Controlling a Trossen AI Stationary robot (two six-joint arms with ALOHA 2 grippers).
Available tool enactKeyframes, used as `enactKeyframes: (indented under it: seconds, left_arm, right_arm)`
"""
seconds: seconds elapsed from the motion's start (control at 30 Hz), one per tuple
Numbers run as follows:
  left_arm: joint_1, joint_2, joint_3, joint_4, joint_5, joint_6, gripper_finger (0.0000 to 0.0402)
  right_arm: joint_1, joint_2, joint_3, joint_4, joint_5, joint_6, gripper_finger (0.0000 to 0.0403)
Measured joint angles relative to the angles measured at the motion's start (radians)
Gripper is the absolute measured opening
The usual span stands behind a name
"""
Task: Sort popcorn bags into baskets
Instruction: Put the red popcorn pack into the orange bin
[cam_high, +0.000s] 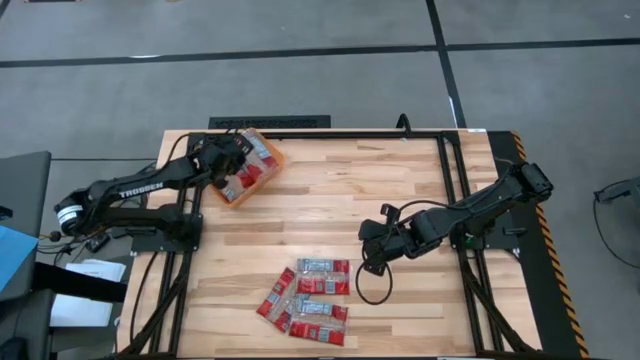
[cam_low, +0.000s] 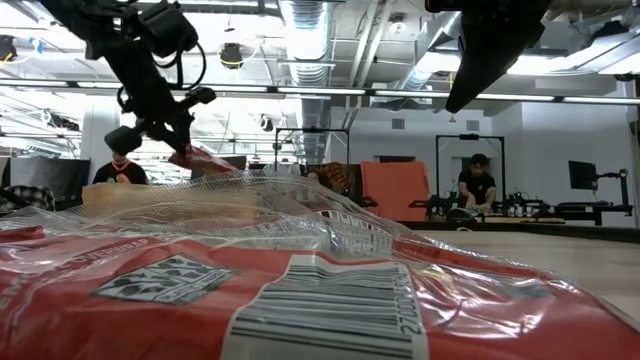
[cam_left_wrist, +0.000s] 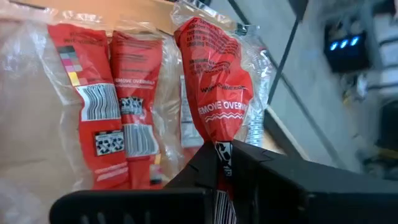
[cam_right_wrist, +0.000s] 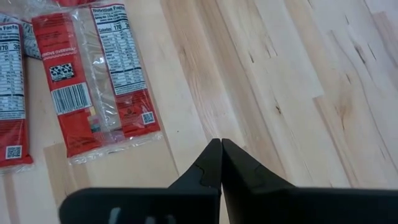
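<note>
At the upper left of the bench (cam_high: 400, 200), the left hand (cam_high: 232, 160) is clamped on a red popcorn bag (cam_left_wrist: 214, 93) above the orange basket (cam_high: 275, 165), where other bags lie. The right hand (cam_high: 372, 262), fingers together and empty, hovers just right of the loose bags (cam_high: 305, 300) at lower centre.

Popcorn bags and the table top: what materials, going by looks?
The red popcorn bags look like paper packets inside clear glossy plastic film: it crinkles and glares around the one held by the left gripper. The pale wooden table top looks like jointed light wood planks, with visible grain, seams and a smooth matte finish.
</note>
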Motion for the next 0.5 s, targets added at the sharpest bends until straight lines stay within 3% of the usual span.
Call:
enactKeyframes:
  seconds: [0.13,0.5]
  left_arm:
    - [0.028,0.000,-0.019,0.018,-0.001,-0.067,0.0005]
    - [0.073,0.029,-0.019,-0.006,0.013,-0.055,0.0005]
  right_arm:
    - [0.000,0.000,0.000,0.000,0.000,0.000,0.0022]
    - [0.000,0.000,0.000,0.000,0.008,0.003,0.0037]
